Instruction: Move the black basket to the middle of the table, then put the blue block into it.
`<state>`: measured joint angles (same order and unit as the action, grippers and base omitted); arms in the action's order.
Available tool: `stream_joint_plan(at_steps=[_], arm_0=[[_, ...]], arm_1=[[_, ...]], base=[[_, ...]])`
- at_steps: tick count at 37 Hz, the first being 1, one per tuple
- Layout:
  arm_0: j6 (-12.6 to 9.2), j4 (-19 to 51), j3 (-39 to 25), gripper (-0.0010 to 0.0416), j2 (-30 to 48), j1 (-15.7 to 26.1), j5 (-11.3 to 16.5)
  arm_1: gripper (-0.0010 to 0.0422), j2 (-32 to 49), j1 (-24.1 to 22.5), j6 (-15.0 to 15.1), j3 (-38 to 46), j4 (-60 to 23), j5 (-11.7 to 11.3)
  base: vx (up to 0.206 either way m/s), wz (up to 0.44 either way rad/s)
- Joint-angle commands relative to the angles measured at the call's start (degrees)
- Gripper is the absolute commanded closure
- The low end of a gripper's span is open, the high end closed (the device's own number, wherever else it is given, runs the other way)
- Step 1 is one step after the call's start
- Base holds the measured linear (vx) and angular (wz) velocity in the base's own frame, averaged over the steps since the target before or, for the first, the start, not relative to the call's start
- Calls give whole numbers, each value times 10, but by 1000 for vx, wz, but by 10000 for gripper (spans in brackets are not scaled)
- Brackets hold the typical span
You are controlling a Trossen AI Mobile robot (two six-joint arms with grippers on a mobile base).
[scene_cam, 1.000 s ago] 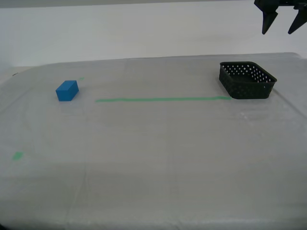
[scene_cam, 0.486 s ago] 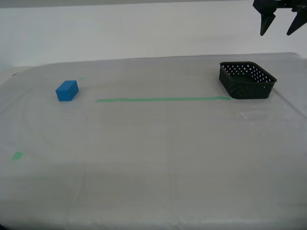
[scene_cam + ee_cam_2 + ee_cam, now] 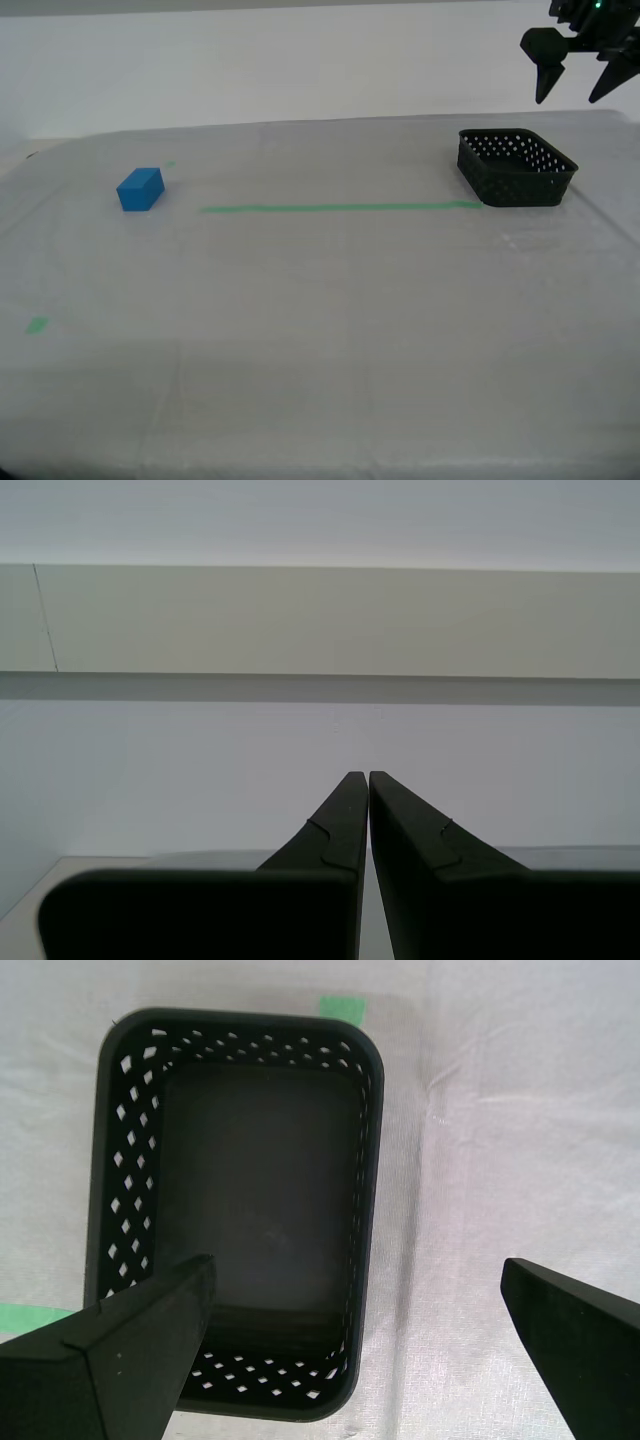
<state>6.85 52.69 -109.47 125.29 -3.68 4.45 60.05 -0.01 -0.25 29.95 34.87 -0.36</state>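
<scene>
Basket: the small rectangular black plastic basket with perforated low walls [image 3: 517, 167] sits on the counter at the exterior view's far right, just at the end of the long green tape line [image 3: 340, 208]; judging from the task, it has yet to reach the middle.
Block: the small solid bright-blue rectangular block [image 3: 140, 189] rests on the counter at the exterior view's left, well apart from the basket and touched by nothing.
Counter: the wide counter with a wrinkled whitish-grey cover [image 3: 330, 330] carries both things; a small green tape mark [image 3: 37, 324] lies near its front on the exterior view's left.
First gripper: the robot's first gripper [image 3: 573, 80] hangs in the air above the basket, clear of its rim; its wrist view looks straight down into the empty basket [image 3: 240, 1210], which suggests it is lined up for a grasp on a wall.
First jaws: spread wide, holding and touching nothing; in the wrist view one finger [image 3: 130, 1350] lies over the basket's near wall and the other over bare cover beside it, so they seem to straddle one wall.
Second gripper: the second gripper [image 3: 362, 780] points at a pale wall, away from the work, probably parked; it does not show in the exterior view.
Second jaws: pressed together with only a thin seam between them, nothing gripped.
</scene>
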Motion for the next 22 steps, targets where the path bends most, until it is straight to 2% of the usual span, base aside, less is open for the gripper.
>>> stream_joint_plan(at_steps=[1,17,22], arm_0=[[-2,-17,17,5,0,-3,0],[-15,-143,111,5,1,-6,-3],[-17,-180,134,5,1,-6,-15]], arm_1=[[412,0,0,1,0,3,0],[412,0,0,1,0,3,0],[412,0,0,1,0,3,0]], base=[[0,0],[0,0],[0,0]])
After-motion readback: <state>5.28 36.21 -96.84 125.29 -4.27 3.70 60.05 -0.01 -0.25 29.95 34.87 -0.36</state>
